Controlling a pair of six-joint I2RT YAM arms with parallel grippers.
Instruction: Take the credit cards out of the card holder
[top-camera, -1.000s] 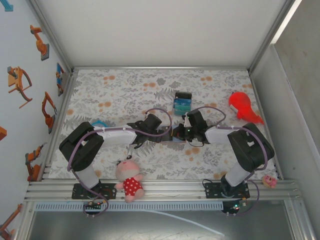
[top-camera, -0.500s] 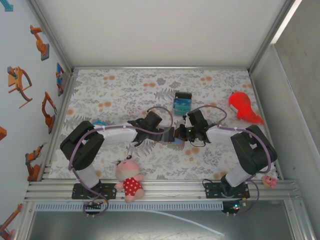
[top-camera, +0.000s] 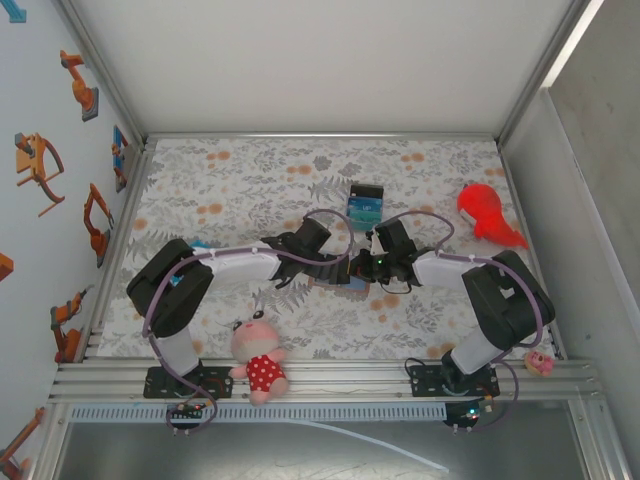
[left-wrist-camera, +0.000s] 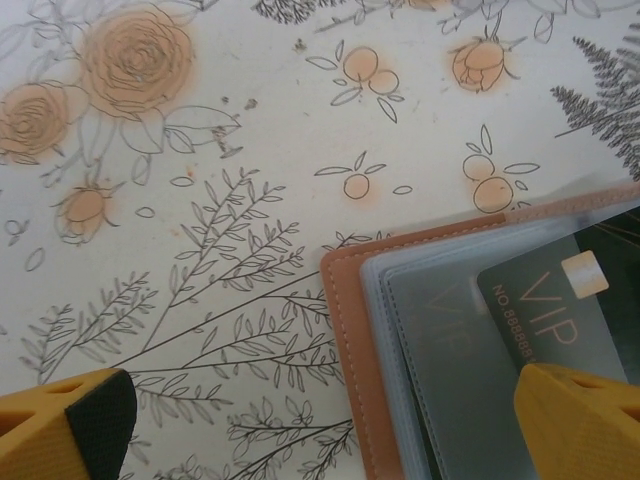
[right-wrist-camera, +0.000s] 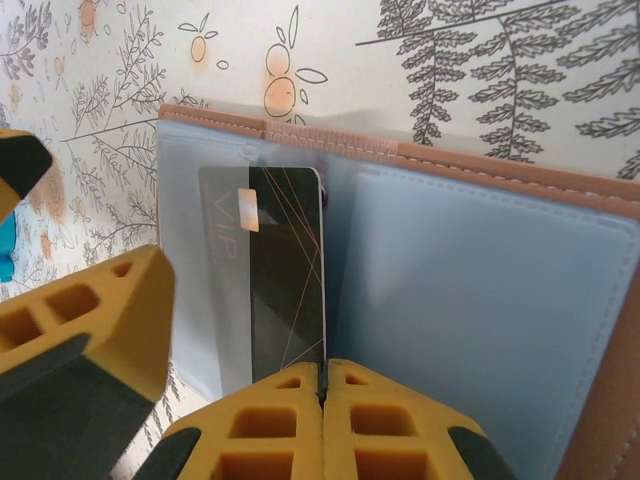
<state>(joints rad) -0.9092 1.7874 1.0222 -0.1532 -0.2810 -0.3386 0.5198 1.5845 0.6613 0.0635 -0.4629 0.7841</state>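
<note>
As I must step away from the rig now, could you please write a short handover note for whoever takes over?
Holder: lies open on the table.
Card: dark VIP card, seemingly part-way out of its clear sleeve.
Left claw: open, spanning the holder's card-side edge.
Right claw: shut, tips at the card's near edge; whether it pinches the card cannot be told.
Done: holder opened.
Left: draw this card fully out, then check the other sleeves.
</note>
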